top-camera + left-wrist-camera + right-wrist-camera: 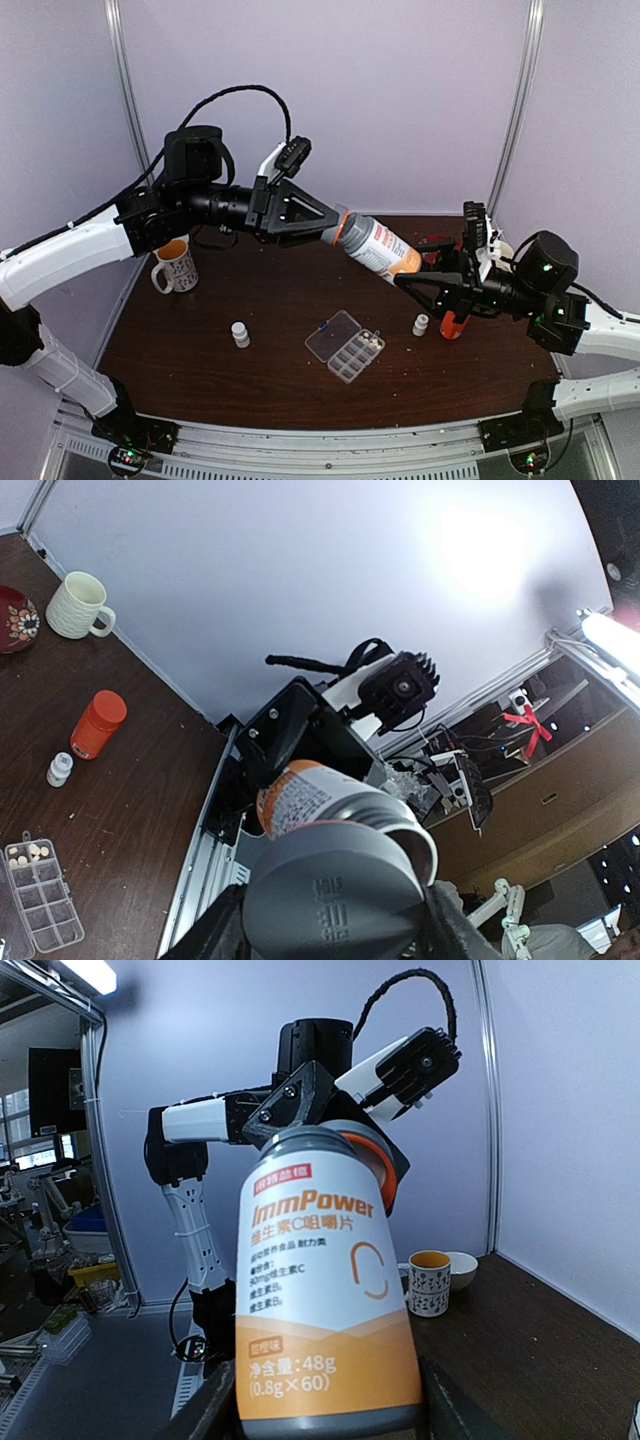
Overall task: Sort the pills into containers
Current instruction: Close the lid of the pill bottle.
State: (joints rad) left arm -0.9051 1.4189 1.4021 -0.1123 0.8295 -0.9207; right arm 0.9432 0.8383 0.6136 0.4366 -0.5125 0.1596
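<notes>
A slanted bottle [378, 248] clamped mid-frame, left jaws on its removed cap, right jaws on base, open box [345, 346] lower centre, long axis lower left to upper right, pills [372, 341] in its upper-right end.

Left arm [80, 250], right arm [605, 335] raised; left fingers [205, 935], right fingers [455, 1410] clamped.

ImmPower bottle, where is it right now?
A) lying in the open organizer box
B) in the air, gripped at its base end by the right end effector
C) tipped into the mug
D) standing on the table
B: the ImmPower bottle hangs tilted above the table, with the left end effector on its removed grey cap and the right end effector on its orange base end.
</notes>
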